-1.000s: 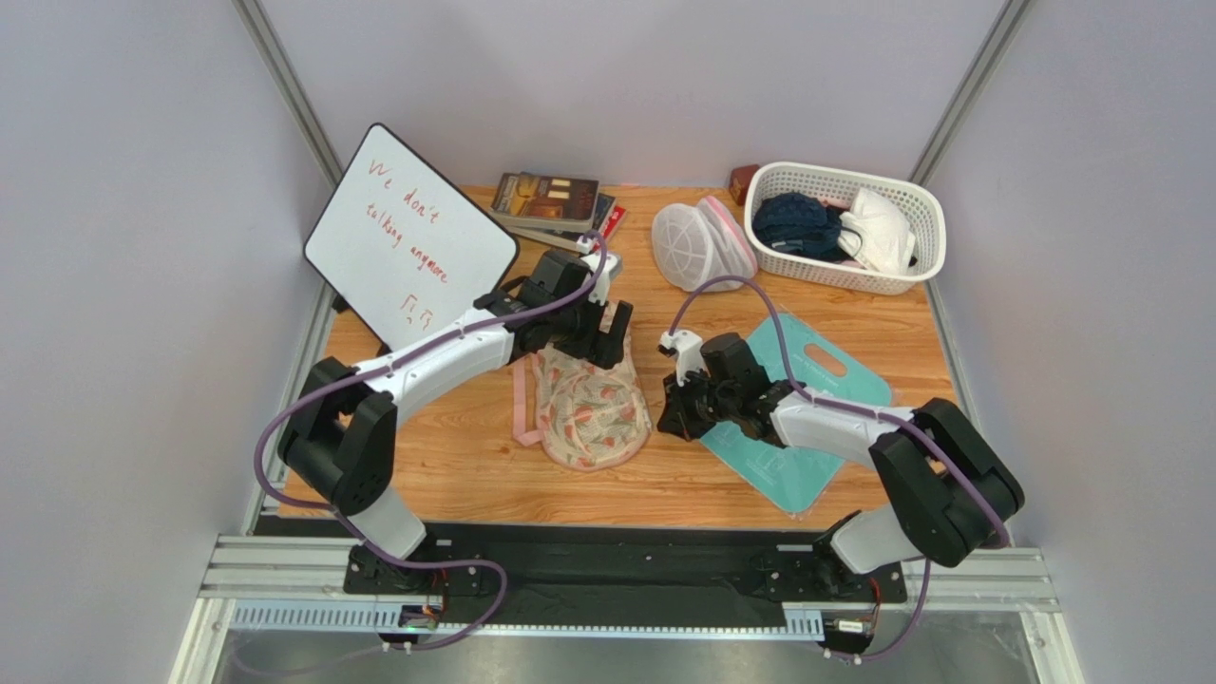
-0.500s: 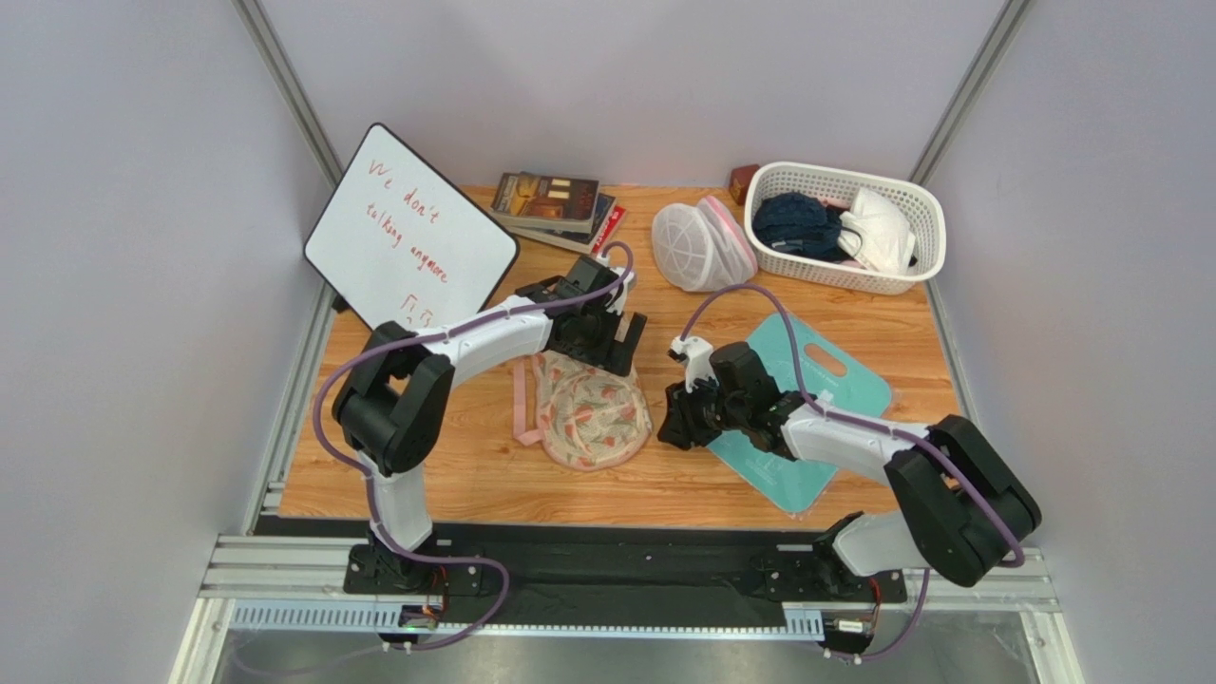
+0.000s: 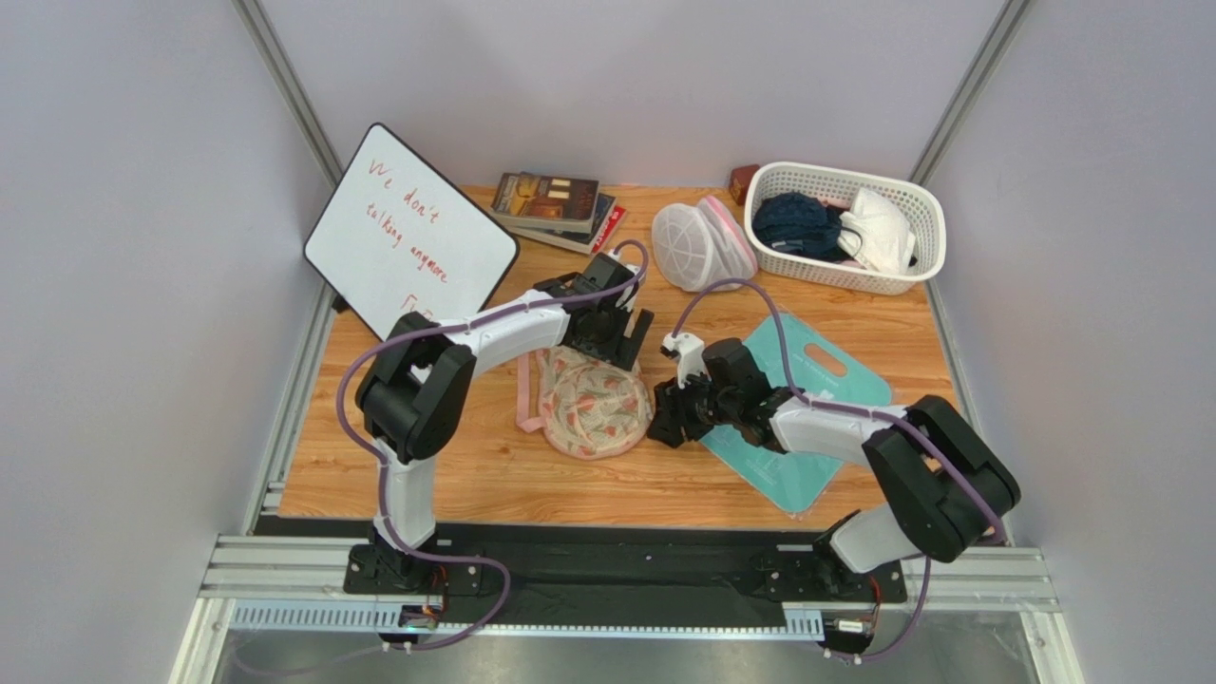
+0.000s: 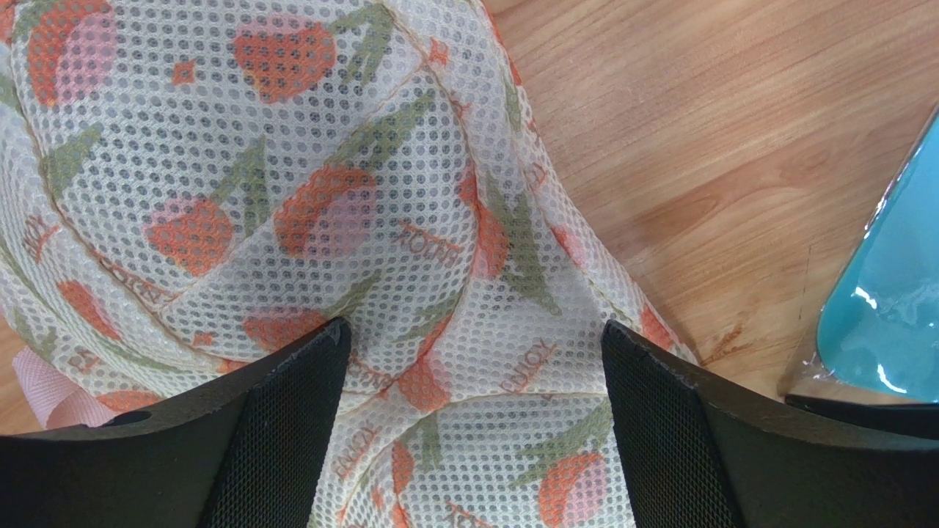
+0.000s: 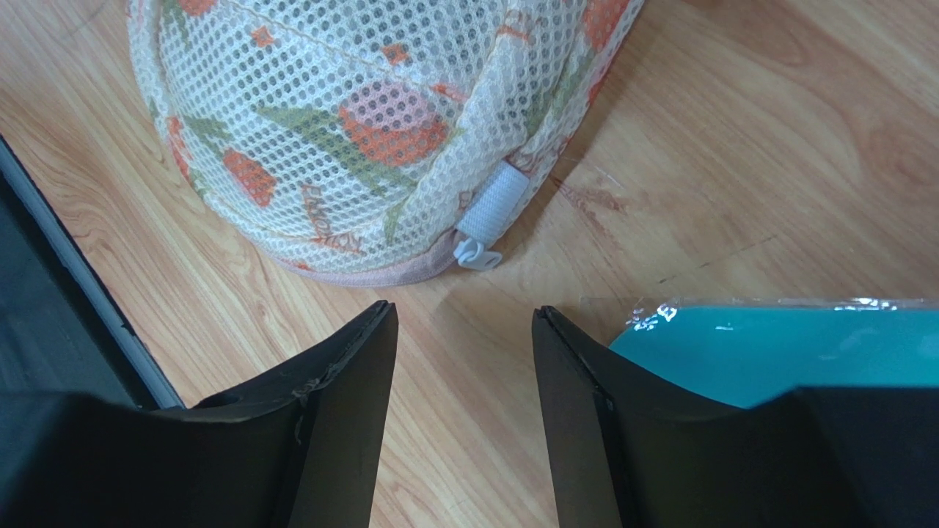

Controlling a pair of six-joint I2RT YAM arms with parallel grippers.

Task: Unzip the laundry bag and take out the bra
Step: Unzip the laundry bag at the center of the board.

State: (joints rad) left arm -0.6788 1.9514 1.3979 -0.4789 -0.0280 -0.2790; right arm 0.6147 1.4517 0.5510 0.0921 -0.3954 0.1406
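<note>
The laundry bag (image 3: pixel 588 406), cream mesh with orange flower print and pink edging, lies bunched on the wooden table between the arms. My left gripper (image 3: pixel 617 342) is over its far edge. In the left wrist view that gripper (image 4: pixel 474 327) is open wide, its fingers (image 4: pixel 287 424) pressing down on either side of a mesh fold (image 4: pixel 463 220). My right gripper (image 5: pixel 463 311) is open just right of the bag (image 5: pixel 364 121), with bare wood between its fingers. The white zipper pull (image 5: pixel 485 218) sits right ahead of it. The bra is hidden.
A teal mat (image 3: pixel 807 406) lies under the right arm. At the back are a whiteboard (image 3: pixel 407 228), stacked books (image 3: pixel 554 204), a white mesh dome bag (image 3: pixel 700 245) and a white basket (image 3: pixel 914 228) of clothes.
The left gripper has come down over the bag's far edge, and the bag has bunched into a rounder shape. The right gripper has opened close to the bag's right side.
</note>
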